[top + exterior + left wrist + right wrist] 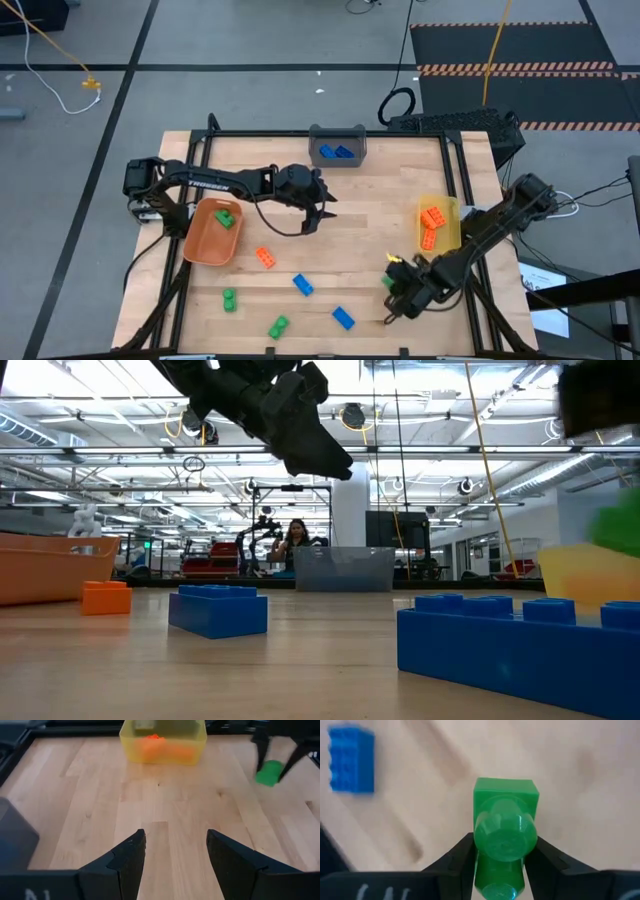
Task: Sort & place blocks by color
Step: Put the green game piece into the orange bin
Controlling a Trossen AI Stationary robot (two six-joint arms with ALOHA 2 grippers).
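Observation:
My right gripper (392,285) is near the table's front right and is shut on a green studded block (504,820). The left wrist view also shows this green block (270,772) between two dark fingers. My left gripper (320,212) hovers open over the table's middle with nothing between its fingers (130,860). Loose on the wood lie an orange block (265,257), two blue blocks (302,285) (343,318) and two green blocks (229,299) (278,326). My right gripper pinches the green block by two opposite sides (479,845) between its two fingers (455,857). The fingers come from above, slanting steeply down. The block's studded face looks toward the wrist camera, and the block (625,520) hangs clear of the table.
An orange bin (200,245) at the left holds a green block (225,217). A grey bin (338,133) at the far edge holds blue blocks. A yellow bin (450,222) at the right holds orange blocks. A black frame borders the table.

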